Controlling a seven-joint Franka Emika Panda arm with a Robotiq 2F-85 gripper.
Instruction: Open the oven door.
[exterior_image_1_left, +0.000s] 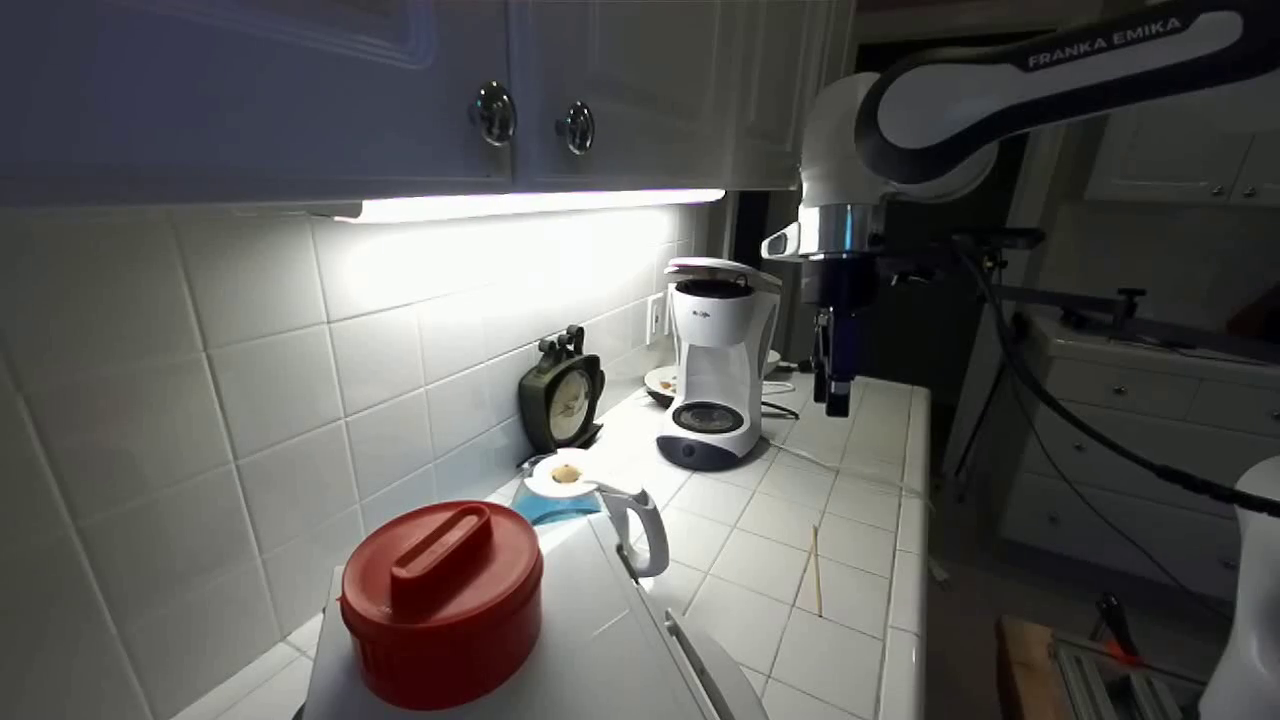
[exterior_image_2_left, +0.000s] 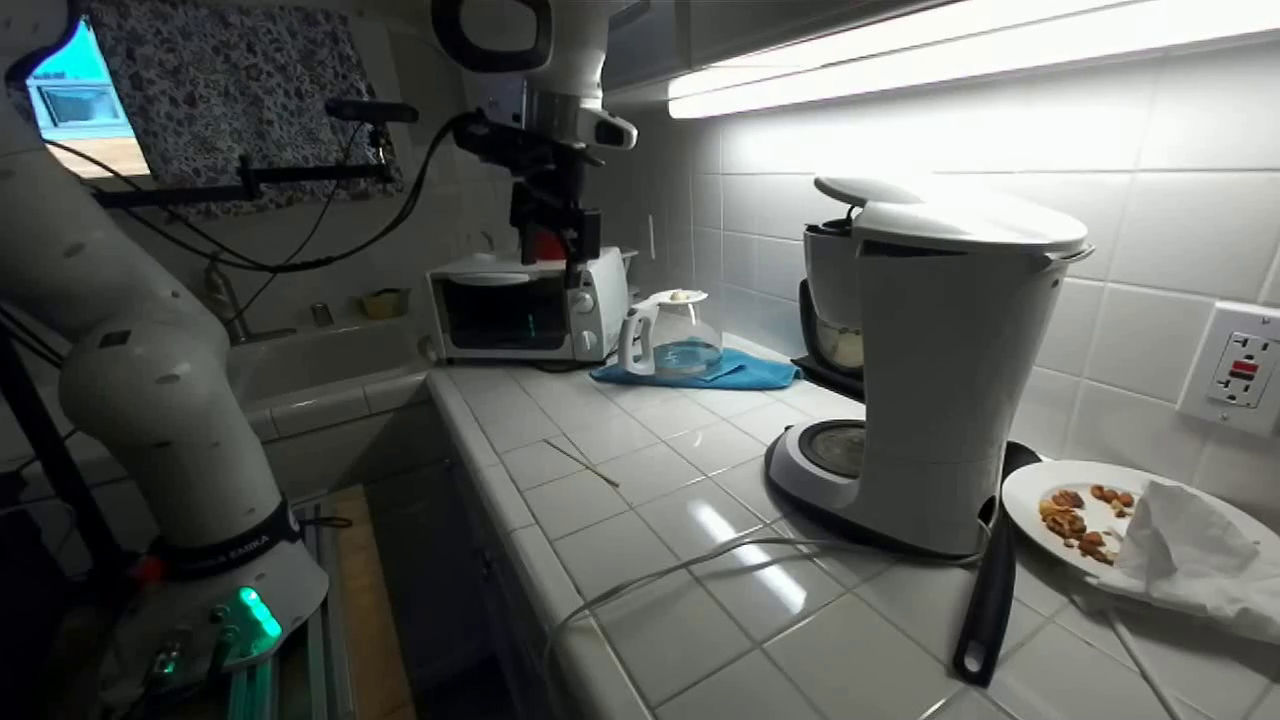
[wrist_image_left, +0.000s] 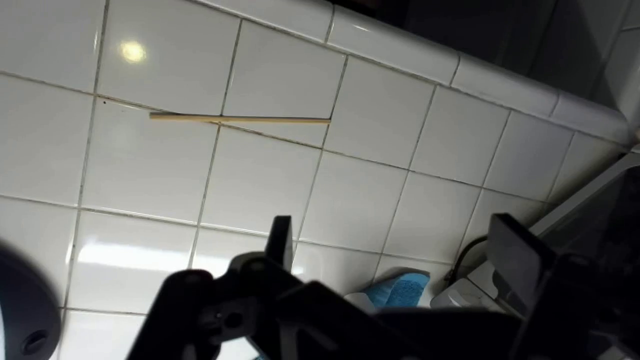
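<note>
- Where the boxy white toaster oven (exterior_image_2_left: 603, 300) stands in an exterior view, you see its dark-windowed oven door (exterior_image_2_left: 503, 318) closed in front.
- Your black two-fingered gripper (exterior_image_2_left: 551, 267) hangs before the oven, apart from it, fingers spread wide.
- Near the oven: a clear glass carafe (exterior_image_2_left: 687, 328), white-handled.
- Well apart from the oven: a tall white coffee maker (exterior_image_2_left: 940, 390).

Hard white light pours from the long tube lamp (exterior_image_1_left: 540, 204) under the white panelled cabinets (exterior_image_1_left: 640, 90), bleaching the glossy square white wall tiles (exterior_image_1_left: 460, 265) just below! Away from it, deep gloom, a round-edged green indicator light (exterior_image_2_left: 258, 612) glowing there. Glare streaks the white tiled countertop (exterior_image_2_left: 680, 630), and in the wrist view my black two-fingered gripper (wrist_image_left: 397, 250) is nearly silhouette, slightly soft.
</note>
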